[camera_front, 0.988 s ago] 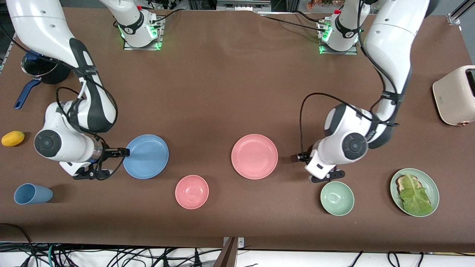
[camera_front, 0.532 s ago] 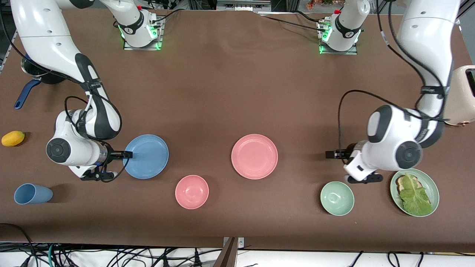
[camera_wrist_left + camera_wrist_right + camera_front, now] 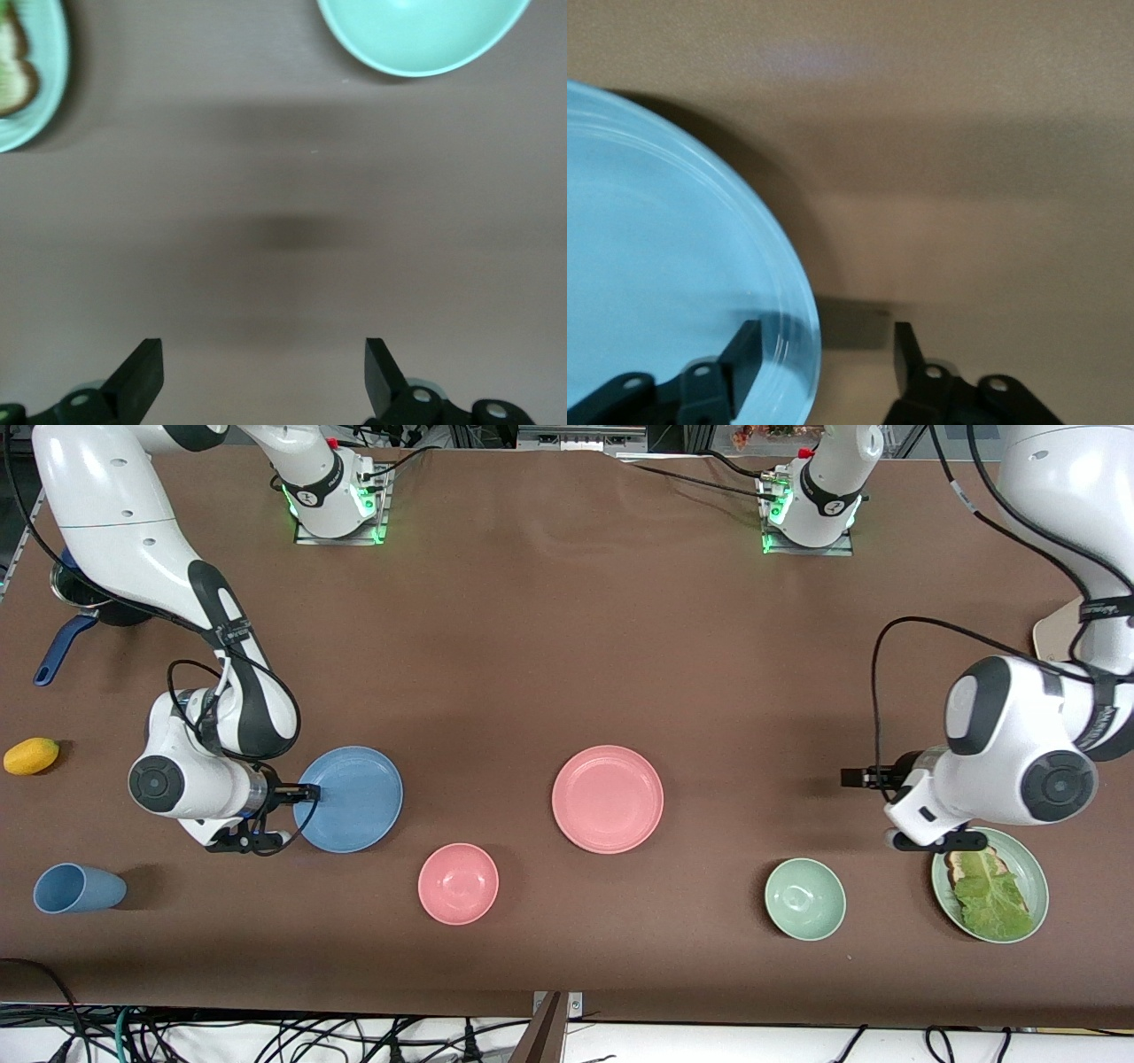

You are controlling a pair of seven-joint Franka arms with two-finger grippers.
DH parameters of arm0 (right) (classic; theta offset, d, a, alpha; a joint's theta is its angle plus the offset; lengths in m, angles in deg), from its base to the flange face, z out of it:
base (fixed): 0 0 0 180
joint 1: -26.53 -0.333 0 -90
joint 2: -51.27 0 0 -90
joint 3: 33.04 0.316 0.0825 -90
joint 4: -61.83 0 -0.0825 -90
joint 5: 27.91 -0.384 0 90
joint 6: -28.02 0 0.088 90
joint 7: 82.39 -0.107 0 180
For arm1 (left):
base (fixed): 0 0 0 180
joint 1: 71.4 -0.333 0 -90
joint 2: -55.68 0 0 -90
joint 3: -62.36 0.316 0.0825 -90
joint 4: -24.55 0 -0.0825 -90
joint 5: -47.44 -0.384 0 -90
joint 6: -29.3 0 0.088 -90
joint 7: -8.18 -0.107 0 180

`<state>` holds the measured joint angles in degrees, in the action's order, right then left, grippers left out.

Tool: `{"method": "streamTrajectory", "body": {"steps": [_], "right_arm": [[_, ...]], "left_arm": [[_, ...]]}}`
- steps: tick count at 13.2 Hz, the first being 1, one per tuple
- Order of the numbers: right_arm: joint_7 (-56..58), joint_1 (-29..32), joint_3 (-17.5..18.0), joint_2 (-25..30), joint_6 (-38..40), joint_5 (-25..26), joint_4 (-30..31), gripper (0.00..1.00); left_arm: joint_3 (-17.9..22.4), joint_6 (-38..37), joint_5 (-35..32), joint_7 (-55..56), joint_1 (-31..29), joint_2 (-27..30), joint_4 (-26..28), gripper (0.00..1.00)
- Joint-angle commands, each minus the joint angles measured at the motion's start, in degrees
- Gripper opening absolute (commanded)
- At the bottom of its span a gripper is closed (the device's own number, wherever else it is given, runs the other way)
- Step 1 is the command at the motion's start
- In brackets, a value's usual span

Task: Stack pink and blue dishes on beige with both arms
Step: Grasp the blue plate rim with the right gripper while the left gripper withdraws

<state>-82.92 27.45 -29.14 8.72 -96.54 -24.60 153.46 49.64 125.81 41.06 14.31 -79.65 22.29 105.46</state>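
Here, starting at the right arm's end of the table (image 3: 532,646), you see a blue cup (image 3: 78,888) lying on its side and a yellow fruit (image 3: 31,755) farther from the front camera. Your right gripper (image 3: 306,792) sits at the rim of the blue plate (image 3: 354,799), its fingers (image 3: 744,350) parted and straddling that rim, one over the plate's inside and one outside it; they are not closed on it. The blue plate rests flat on the table. Next comes the small pink bowl (image 3: 458,883), nearer the front camera, and then the pink plate (image 3: 608,799), flat near the middle of the table and well apart from the blue one. Toward the left arm's end stands the pale green bowl (image 3: 804,899). Your left gripper (image 3: 855,778) hovers over bare table with its fingers (image 3: 142,376) spread wide and holding nothing. Beside it lies a green plate (image 3: 1028,868) with bread and lettuce.
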Motion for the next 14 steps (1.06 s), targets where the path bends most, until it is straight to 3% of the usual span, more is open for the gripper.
{"method": "streamTrajectory", "body": {"steps": [1,5,8,10,14], "right_arm": [[-0.62,0.39,0.67,0.54,-0.32,0.12,1.09,0.43],[-0.79,0.22,0.76,0.71,-0.24,-0.05,1.54,0.16],[-0.62,0.21,1.63,1.41,0.98,-0.06,1.01,0.0],[-0.97,0.21,2.08,2.55,2.22,-0.14,0.75,0.0],[-2.9,0.21,5.06,5.1,10.2,-0.06,-5.47,0.0]], "left_arm": [[-0.46,-3.08,-1.17,-5.41,-3.16,3.84,0.31,1.0],[-0.2,-6.69,-1.35,-5.86,-4.14,8.23,1.0,1.0],[2.17,-6.69,-0.74,-6.04,-3.09,15.51,4.68,1.0],[9.0,-6.51,-0.3,-5.96,3.47,20.8,7.85,1.0],[11.32,-6.6,3.57,-6.13,5.96,28.52,8.65,1.0]]}}
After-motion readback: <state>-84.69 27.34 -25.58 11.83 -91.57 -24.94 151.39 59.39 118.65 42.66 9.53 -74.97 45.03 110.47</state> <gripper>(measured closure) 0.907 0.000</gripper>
